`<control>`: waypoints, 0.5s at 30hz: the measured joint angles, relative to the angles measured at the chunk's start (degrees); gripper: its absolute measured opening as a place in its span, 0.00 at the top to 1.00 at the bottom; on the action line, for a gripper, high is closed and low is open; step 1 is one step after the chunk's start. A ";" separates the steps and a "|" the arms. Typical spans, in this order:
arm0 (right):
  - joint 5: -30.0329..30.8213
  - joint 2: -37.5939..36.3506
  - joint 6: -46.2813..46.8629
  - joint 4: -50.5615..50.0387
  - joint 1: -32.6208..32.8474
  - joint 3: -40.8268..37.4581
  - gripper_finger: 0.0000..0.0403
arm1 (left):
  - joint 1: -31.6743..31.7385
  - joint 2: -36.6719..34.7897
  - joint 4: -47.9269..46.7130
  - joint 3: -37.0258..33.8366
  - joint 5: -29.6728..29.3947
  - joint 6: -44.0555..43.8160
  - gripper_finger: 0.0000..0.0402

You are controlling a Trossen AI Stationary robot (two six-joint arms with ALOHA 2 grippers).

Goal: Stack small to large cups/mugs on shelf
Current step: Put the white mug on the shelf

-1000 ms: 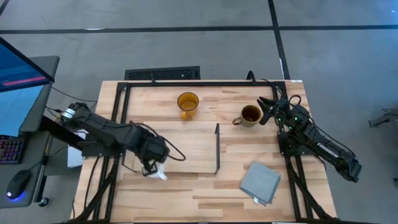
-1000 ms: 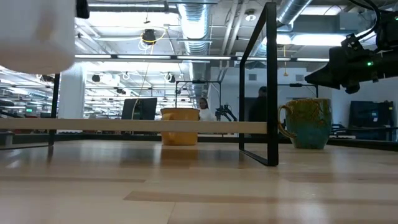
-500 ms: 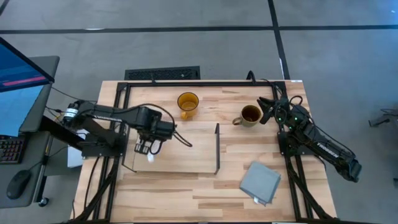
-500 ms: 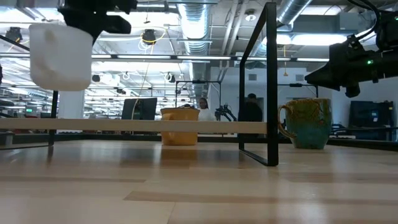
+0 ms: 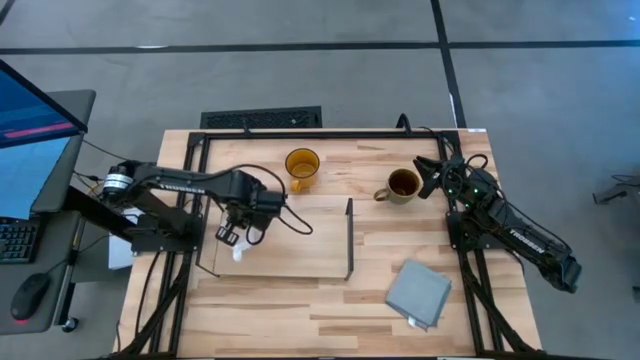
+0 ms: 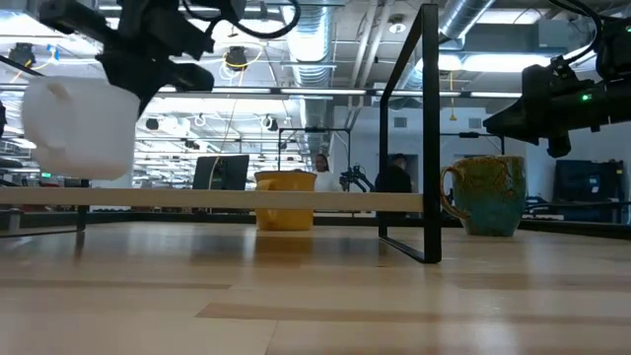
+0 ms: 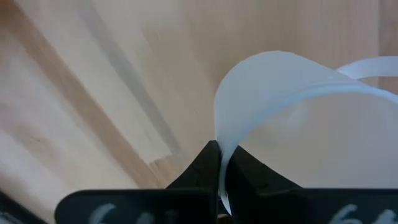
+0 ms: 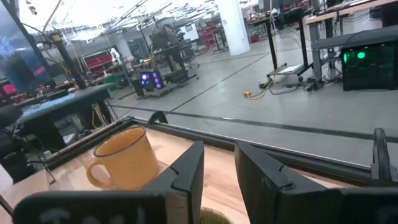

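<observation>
Your left claw (image 5: 233, 238) is pinched on the white mug's (image 6: 79, 128) thin rim, hanging it just above the shelf (image 5: 300, 245). It looks light, hard and slippery, so that grip could swing.

Your high view looks straight down on the whole bench (image 5: 300, 300); your low view sits at bench height, facing the room. Both share the shelf (image 5: 300, 240). Each wrist view looks closely past its own tool.
</observation>
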 joint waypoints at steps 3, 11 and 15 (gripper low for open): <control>0.00 0.00 -0.02 0.00 0.00 0.00 0.72 | 0.08 0.00 2.68 -1.33 2.41 -0.68 1.00; 0.00 0.00 -0.04 0.00 0.00 0.00 0.72 | -0.14 -0.17 5.54 -3.87 2.93 -0.14 1.00; 0.02 0.02 -0.12 0.00 0.00 0.00 0.72 | -0.14 -0.15 5.57 -3.90 2.93 -1.51 0.99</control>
